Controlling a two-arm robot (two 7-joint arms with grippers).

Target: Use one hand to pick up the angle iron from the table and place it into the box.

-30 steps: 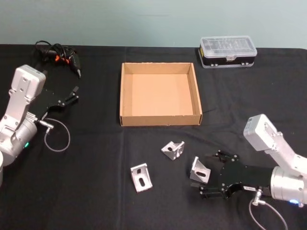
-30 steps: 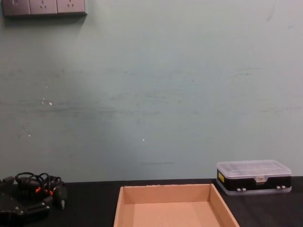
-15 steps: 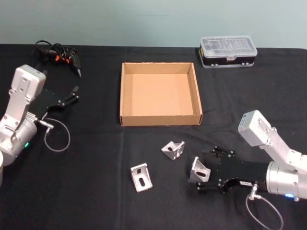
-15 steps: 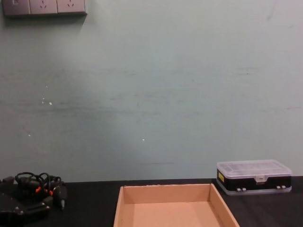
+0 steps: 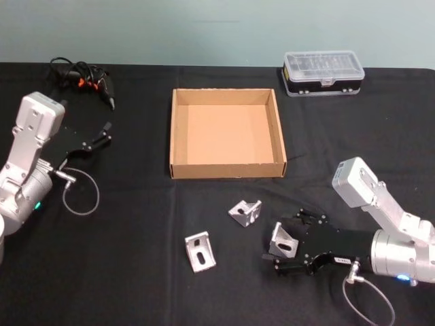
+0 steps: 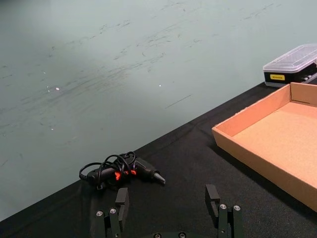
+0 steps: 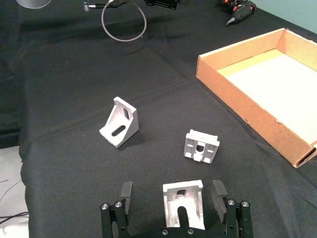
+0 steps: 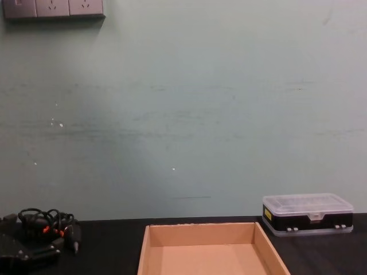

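Observation:
Three silver angle irons lie on the black table (image 5: pixel 136 224) in front of the tan box (image 5: pixel 172 136). My right gripper (image 5: pixel 284 240) is low over the table and open, its fingers on either side of the rightmost angle iron (image 5: pixel 281 240). The right wrist view shows that angle iron (image 7: pixel 184 203) between the open gripper's (image 7: pixel 172 192) fingers, with a gap on each side. The other two angle irons (image 5: pixel 245 212) (image 5: pixel 200 251) lie to its left. My left gripper (image 5: pixel 95 140) is parked open at the far left.
A black case with a clear lid (image 5: pixel 323 73) stands behind the box at the right. A black corded tool (image 5: pixel 85 80) lies at the back left. A wire loop (image 5: pixel 80 192) hangs by my left arm. The box (image 8: pixel 206 252) holds nothing.
My right gripper has slid left along the table, so its open fingers now reach around the rightmost angle iron. The left arm has not moved.

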